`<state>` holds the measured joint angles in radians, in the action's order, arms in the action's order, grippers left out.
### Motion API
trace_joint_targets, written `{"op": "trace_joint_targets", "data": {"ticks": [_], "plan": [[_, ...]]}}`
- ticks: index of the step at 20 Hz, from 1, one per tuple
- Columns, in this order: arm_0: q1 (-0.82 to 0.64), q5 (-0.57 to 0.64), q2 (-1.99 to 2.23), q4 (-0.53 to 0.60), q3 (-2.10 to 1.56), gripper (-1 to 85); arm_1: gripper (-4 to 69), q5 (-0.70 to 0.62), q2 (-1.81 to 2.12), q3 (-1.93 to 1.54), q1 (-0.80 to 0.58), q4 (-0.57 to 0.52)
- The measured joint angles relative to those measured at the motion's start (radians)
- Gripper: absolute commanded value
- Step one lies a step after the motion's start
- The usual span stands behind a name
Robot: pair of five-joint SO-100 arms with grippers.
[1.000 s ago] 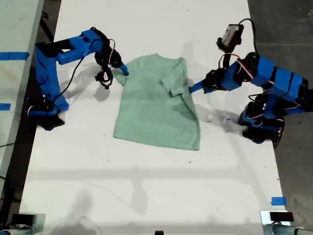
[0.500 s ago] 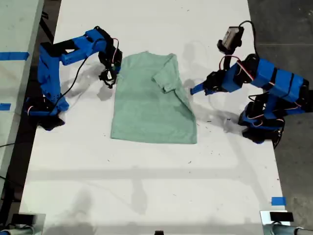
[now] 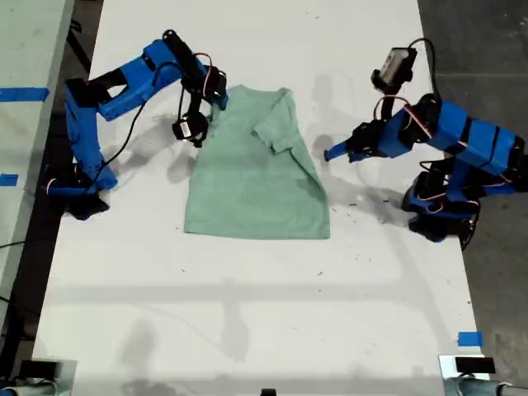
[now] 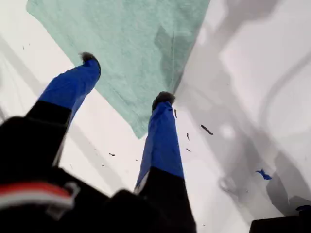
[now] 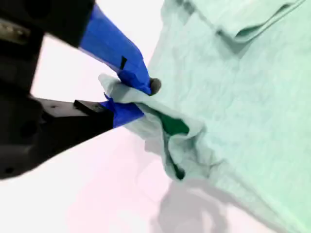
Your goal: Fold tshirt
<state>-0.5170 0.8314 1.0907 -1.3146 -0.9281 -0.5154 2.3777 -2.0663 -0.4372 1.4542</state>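
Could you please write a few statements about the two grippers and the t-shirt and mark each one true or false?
1. My second gripper is shut on the t-shirt. True.
2. My first gripper is pinching cloth. False: its jaws are open, with nothing between them.
3. One sleeve lies folded over the shirt's body. True.
4. The t-shirt hangs off the white table. False: it lies wholly on it.
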Motion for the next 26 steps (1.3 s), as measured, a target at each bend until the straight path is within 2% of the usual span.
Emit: {"op": "trace_joint_targets", "data": {"ticks": [3,5,6,7,8,9,11,13,15,17,18,19,20,21,22,23,25,26], "plan": [[0.103,0.02,-0.181,0.095,0.132,0.1,22.0,0.009,0.0,0.0,0.0,0.0],[0.12,0.026,-0.27,0.164,0.14,0.3,22.0,0.017,0.0,-0.011,0.0,0.0],[0.118,0.029,-0.299,0.19,0.14,6.7,22.0,0.018,0.002,-0.02,0.0,0.0],[0.117,0.041,-0.324,0.219,0.14,20.3,22.0,0.021,0.002,-0.031,0.0,0.0],[0.115,0.055,-0.345,0.245,0.14,26.8,22.0,0.025,0.002,-0.037,0.0,0.0],[0.115,0.075,-0.351,0.255,0.14,27.4,22.0,0.026,0.002,-0.04,0.0,0.0],[0.115,0.094,-0.334,0.241,0.14,26.7,22.2,0.031,0.002,-0.06,0.0,0.0],[0.117,0.097,-0.264,0.143,0.14,26.6,22.9,0.034,0.011,-0.072,0.0,0.0],[0.117,0.077,-0.129,0.008,0.14,21.9,22.9,0.037,0.023,-0.08,0.005,0.0],[0.115,0.005,0.018,-0.169,0.092,19.5,22.7,0.04,0.028,-0.086,0.018,0.0],[0.115,-0.035,0.098,-0.232,0.032,18.7,22.0,0.044,0.031,-0.092,0.028,0.0],[0.118,-0.071,0.183,-0.252,-0.066,17.3,15.3,0.049,0.031,-0.094,0.035,0.0],[0.14,-0.115,0.272,-0.245,-0.187,15.8,12.2,0.054,0.032,-0.097,0.046,0.0],[0.164,-0.158,0.373,-0.219,-0.319,13.2,2.3,0.058,0.032,-0.106,0.061,0.0],[0.201,-0.21,0.476,-0.195,-0.463,9.8,0.9,0.067,0.034,-0.107,0.077,0.0],[0.241,-0.265,0.577,-0.17,-0.604,5.8,0.6,0.075,0.034,-0.11,0.095,0.0],[0.334,-0.377,0.749,-0.103,-0.856,4.7,1.9,0.089,0.034,-0.117,0.13,0.0],[0.367,-0.428,0.821,-0.081,-0.948,9.4,8.1,0.095,0.035,-0.126,0.144,0.0]]}}
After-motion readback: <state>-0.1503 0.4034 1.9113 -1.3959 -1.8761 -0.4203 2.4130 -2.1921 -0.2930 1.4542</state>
